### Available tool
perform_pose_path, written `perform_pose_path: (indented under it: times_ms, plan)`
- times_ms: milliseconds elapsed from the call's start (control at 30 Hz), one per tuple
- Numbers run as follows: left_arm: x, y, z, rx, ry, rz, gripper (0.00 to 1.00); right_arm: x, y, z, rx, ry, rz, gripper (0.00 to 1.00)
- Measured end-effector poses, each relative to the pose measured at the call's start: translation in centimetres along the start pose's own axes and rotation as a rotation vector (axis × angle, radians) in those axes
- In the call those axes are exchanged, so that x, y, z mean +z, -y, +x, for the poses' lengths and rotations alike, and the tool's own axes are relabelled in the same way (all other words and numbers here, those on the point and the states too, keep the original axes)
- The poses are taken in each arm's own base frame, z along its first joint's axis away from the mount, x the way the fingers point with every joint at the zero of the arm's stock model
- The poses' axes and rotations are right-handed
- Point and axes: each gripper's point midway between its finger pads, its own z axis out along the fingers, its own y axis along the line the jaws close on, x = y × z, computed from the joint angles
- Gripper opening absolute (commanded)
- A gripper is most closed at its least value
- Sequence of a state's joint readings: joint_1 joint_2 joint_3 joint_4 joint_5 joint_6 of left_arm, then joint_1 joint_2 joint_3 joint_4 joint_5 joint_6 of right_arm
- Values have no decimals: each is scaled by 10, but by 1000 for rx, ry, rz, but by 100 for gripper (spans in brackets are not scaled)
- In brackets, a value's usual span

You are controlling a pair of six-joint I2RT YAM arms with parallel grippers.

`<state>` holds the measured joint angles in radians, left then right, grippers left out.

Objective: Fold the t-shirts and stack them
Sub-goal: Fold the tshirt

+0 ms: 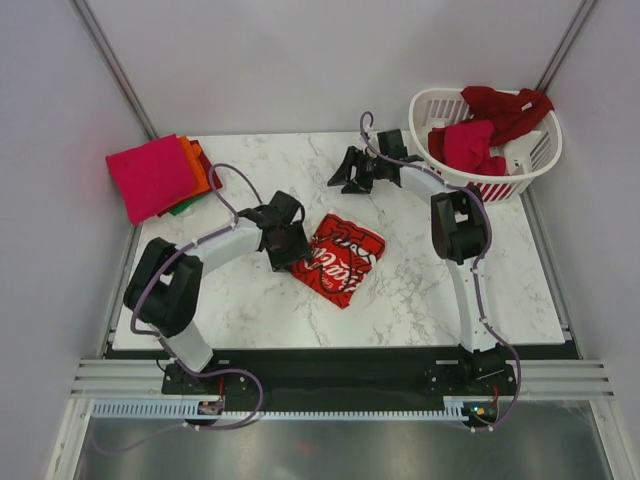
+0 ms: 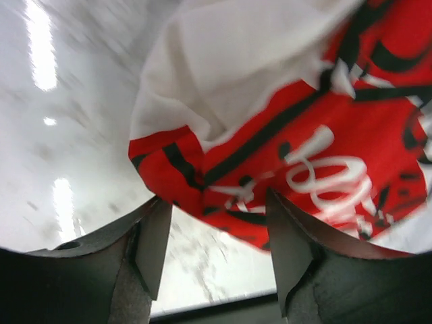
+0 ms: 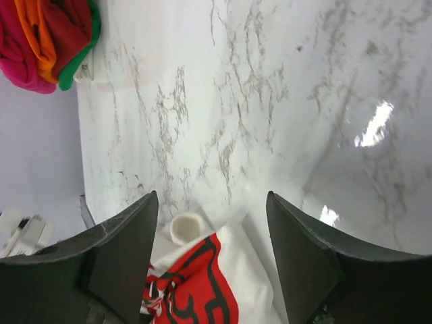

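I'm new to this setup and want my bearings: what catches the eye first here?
A folded red t-shirt with white Coca-Cola script lies mid-table, the left gripper open right beside it. At the far left corner sits a folded stack, magenta-pink on top. At the far right, a white laundry basket holds more red shirts.

marble table [image 1: 400, 300] | red script t-shirt [image 1: 340, 258] centre | folded stack [image 1: 155, 175] far-left | basket [image 1: 488, 187] far-right

White slatted basket [image 1: 497, 187] sits on marble table [image 1: 400, 290].
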<state>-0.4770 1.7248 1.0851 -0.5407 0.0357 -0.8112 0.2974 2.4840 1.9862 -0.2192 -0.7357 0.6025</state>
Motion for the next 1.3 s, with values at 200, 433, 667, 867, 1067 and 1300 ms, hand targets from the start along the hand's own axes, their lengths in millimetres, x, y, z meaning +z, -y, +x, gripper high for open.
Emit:
perform_pose_path:
  times_ms: [200, 433, 667, 867, 1067, 1300]
  plan:
    - [-82, 40, 24, 28, 51, 191, 68, -65, -44, 6, -52, 55, 97, 76]
    - [-144, 51, 0, 40, 214, 311, 61, -148, -138, 101, -168, 111, 49, 55]
    - [-100, 77, -14, 219, 189, 330, 55, -128, -70, 221, -31, -77, 140, 33]
    - [-35, 107, -13, 331, 70, 375, 51, -127, -4, 256, 75, -126, 292, 39]
    - [27, 77, 13, 281, -66, 257, 46, -135, 10, 243, 116, -96, 304, 64]
    - [9, 46, 47, 191, -59, 197, 49, -146, 36, 196, 82, -15, 445, 72]
